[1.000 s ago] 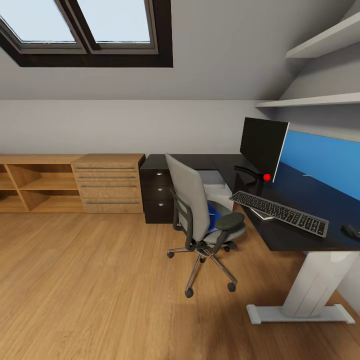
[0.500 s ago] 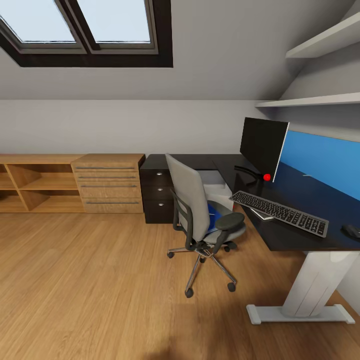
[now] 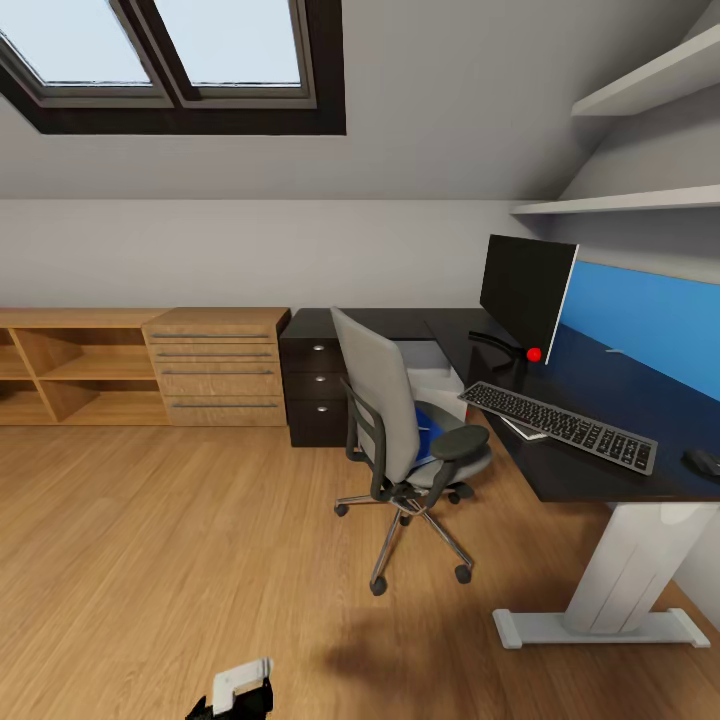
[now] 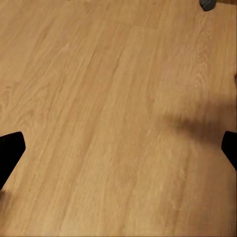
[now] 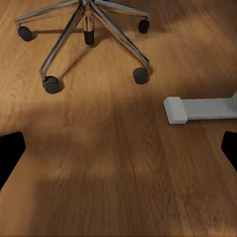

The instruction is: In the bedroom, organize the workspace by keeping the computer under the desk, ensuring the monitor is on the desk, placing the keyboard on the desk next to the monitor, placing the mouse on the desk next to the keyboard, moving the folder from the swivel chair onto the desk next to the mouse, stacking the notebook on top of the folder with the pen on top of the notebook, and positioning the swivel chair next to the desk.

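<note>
I am standing off on the wood floor (image 3: 150, 560), with the swivel chair (image 3: 400, 430) ahead and slightly to my right, pulled out from the tabletop (image 3: 600, 420) and turned so its back faces me at an angle. The folder (image 3: 428, 428) lies on the seat, a blue sliver between the backrest and the near armrest. I judge its long axis runs across the seat toward the tabletop's inner corner, but too little shows to be sure.

The left pincer (image 4: 118, 148) hangs over bare floor with its fingertips spread wide at the frame's sides, holding nothing. In the head view it shows low down, as a pale block on dark links (image 3: 240, 690). The right pincer (image 5: 118, 148) is just as wide apart and empty. It looks down on the chair's star base (image 5: 86, 29) and the tabletop's white foot (image 5: 197, 108), so I judge the right arm is the nearer one for the folder.

On the tabletop, the monitor (image 3: 525, 295) stands toward the back, against the blue panel. The keyboard (image 3: 558, 425) lies in front of it, its long axis along the front edge. The mouse (image 3: 702, 461) sits beyond the keyboard's near end. Something pale (image 3: 523, 428) pokes out from under the keyboard; I cannot tell what. A light-grey box, probably the computer (image 3: 435, 375), shows under the tabletop behind the chair.
</note>
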### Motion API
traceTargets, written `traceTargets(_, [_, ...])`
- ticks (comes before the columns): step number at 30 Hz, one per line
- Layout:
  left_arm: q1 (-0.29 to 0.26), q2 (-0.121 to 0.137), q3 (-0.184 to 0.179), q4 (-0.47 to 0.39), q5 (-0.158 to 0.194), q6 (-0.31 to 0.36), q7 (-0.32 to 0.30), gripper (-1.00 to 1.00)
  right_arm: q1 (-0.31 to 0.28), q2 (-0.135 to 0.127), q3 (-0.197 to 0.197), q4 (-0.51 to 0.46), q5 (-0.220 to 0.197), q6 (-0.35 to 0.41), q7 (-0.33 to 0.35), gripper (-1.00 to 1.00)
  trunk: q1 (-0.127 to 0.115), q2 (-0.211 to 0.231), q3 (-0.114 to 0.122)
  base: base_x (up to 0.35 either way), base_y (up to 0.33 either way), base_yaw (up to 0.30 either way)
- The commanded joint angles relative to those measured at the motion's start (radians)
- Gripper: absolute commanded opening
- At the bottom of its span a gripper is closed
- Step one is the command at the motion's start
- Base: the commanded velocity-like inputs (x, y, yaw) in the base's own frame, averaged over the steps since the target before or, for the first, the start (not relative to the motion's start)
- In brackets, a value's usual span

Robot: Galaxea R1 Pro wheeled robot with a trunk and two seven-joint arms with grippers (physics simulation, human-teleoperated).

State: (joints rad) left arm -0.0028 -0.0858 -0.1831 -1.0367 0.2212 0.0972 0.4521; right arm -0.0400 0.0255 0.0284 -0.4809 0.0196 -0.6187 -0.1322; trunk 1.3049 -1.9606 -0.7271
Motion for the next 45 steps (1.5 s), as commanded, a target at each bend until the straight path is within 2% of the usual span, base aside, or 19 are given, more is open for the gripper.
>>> traceTargets(1, [0.0, -0.001, -0.002, -0.013, 0.006, 0.014, 0.007, 1.0, 0.0, 0.0, 0.003, 0.0, 0.002, -0.003, -0.008, 1.0, 0.0, 0.0, -0.001, 0.0, 0.0, 0.0])
traceTargets(2, [0.0, -0.005, -0.002, -0.039, 0.014, 0.048, 0.006, 1.0, 0.0, 0.002, 0.001, 0.005, 0.002, -0.008, -0.008, 1.0, 0.0, 0.0, -0.001, 0.0, 0.0, 0.0])
traceTargets(13, [0.0, -0.004, -0.004, -0.051, 0.098, 0.065, 0.005, 1.0, -0.001, 0.005, 0.003, 0.058, 0.002, -0.014, -0.007, 1.0, 0.0, 0.0, -0.001, 0.0, 0.0, 0.0])
traceTargets(23, [0.0, 0.001, -0.003, -0.016, 0.1, 0.059, 0.001, 1.0, -0.001, 0.008, 0.005, 0.085, 0.003, -0.013, -0.005, 1.0, 0.0, 0.0, -0.001, 0.0, 0.0, 0.0])
traceTargets(24, [0.0, 0.026, -0.001, -0.004, 0.102, 0.057, 0.003, 1.0, -0.001, 0.008, 0.006, 0.121, 0.002, -0.015, -0.004, 1.0, 0.0, 0.0, -0.001, 0.0, 0.0, 0.0])
traceTargets(33, [0.0, 0.042, 0.001, 0.023, 0.1, 0.047, 0.001, 1.0, -0.001, 0.008, 0.004, 0.13, 0.002, -0.015, -0.004, 1.0, 0.0, 0.0, -0.001, 0.0, 0.0, 0.0])
traceTargets(34, [0.0, 0.048, 0.001, 0.021, 0.101, 0.045, 0.001, 1.0, -0.001, 0.009, 0.004, 0.13, 0.002, -0.015, -0.004, 1.0, 0.0, 0.0, -0.001, 0.0, 0.0, 0.0])
traceTargets(35, [0.001, 0.066, -0.002, 0.015, 0.103, 0.042, 0.001, 1.0, -0.001, 0.016, 0.004, 0.131, 0.002, -0.015, -0.004, 1.0, 0.0, 0.0, -0.001, 0.0, 0.0, 0.0])
traceTargets(39, [0.001, 0.072, -0.003, 0.026, 0.102, 0.039, -0.017, 1.0, -0.001, 0.022, 0.004, 0.129, 0.003, -0.015, -0.004, 1.0, 0.0, 0.0, -0.001, 0.0, 0.0, 0.0])
traceTargets(42, [0.001, 0.075, -0.003, -0.014, 0.101, 0.045, -0.029, 1.0, -0.001, 0.022, 0.004, 0.123, 0.005, -0.016, -0.004, 1.0, 0.0, 0.0, -0.001, 0.0, 0.0, 0.0])
traceTargets(45, [0.001, 0.078, -0.002, -0.111, 0.101, 0.07, -0.035, 1.0, -0.005, 0.026, 0.004, 0.09, 0.004, -0.012, -0.006, 1.0, 0.0, 0.0, -0.001, 0.0, 0.0, 0.0])
